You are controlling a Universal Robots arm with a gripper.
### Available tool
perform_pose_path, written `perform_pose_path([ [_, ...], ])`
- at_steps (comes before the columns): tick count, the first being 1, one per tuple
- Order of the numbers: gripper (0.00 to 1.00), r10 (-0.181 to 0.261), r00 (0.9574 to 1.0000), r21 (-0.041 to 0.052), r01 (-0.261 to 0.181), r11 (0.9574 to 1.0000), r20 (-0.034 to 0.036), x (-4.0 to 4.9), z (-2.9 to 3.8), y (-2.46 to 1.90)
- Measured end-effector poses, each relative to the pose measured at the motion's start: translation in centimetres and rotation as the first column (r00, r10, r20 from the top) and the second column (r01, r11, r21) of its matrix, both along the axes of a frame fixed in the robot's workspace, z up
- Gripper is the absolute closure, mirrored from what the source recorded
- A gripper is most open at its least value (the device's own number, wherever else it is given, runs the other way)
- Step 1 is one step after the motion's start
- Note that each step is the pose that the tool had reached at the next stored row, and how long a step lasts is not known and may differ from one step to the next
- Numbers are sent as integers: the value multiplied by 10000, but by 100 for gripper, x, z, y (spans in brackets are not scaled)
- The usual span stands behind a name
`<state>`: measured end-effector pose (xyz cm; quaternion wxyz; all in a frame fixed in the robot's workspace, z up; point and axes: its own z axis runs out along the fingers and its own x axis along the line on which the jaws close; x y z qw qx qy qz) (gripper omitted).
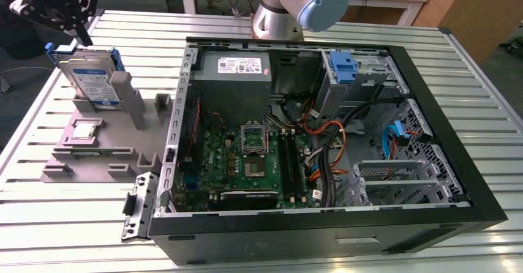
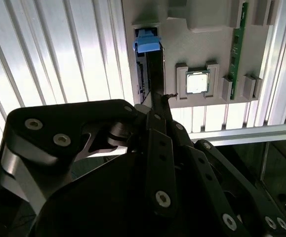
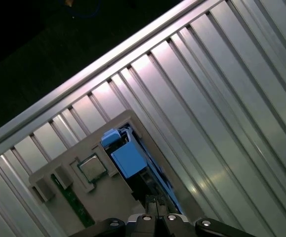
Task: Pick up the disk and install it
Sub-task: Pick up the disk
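The disk [image 1: 92, 77] stands on edge in a slot of the grey holder [image 1: 98, 157], at the exterior view's left beside the open computer case. It is silver with a blue-and-white label and a blue bracket. My gripper [image 1: 82, 33] hangs just above the disk's top edge. In the second wrist view the gripper [image 2: 157, 96] points down at the disk's blue bracket [image 2: 147, 41]. The first wrist view has the disk [image 3: 129, 159] edge-on just beyond the gripper [image 3: 155, 201].
A square processor chip [image 1: 86, 130] lies in the grey holder near the disk, and a green memory stick [image 2: 237, 54] sits beside it. The open computer case [image 1: 327, 138] fills the middle of the ribbed metal table [image 1: 49, 224]. A blue drive bay [image 1: 345, 68] sits at its back.
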<state>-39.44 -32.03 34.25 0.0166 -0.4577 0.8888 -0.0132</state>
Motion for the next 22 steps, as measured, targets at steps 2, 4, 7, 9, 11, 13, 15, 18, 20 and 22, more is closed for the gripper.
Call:
perform_pose_path([
  [2, 89, 0, 10000, 1, 0, 10000, 1, -11, -3, 0],
  [4, 89, 0, 10000, 0, 0, 10000, 1, -21, -6, 0],
  [7, 89, 0, 10000, 0, 0, 10000, 0, -35, -12, 0],
  [9, 89, 0, 10000, 0, 0, 10000, 0, -45, -16, 0],
  [11, 89, 0, 10000, 0, 0, 10000, 2, -51, -19, 0],
  [13, 89, 0, 10000, -1, 0, 10000, 0, -54, -19, 0],
  [15, 89, 0, 10000, -1, 0, 10000, 1, -58, -21, 0],
  [18, 89, 0, 10000, -2, 0, 10000, 0, -59, -21, 0],
  [20, 89, 0, 10000, -2, 0, 10000, 0, -59, -21, 0],
  [22, 89, 0, 10000, -2, 0, 10000, 0, -60, -22, 0],
])
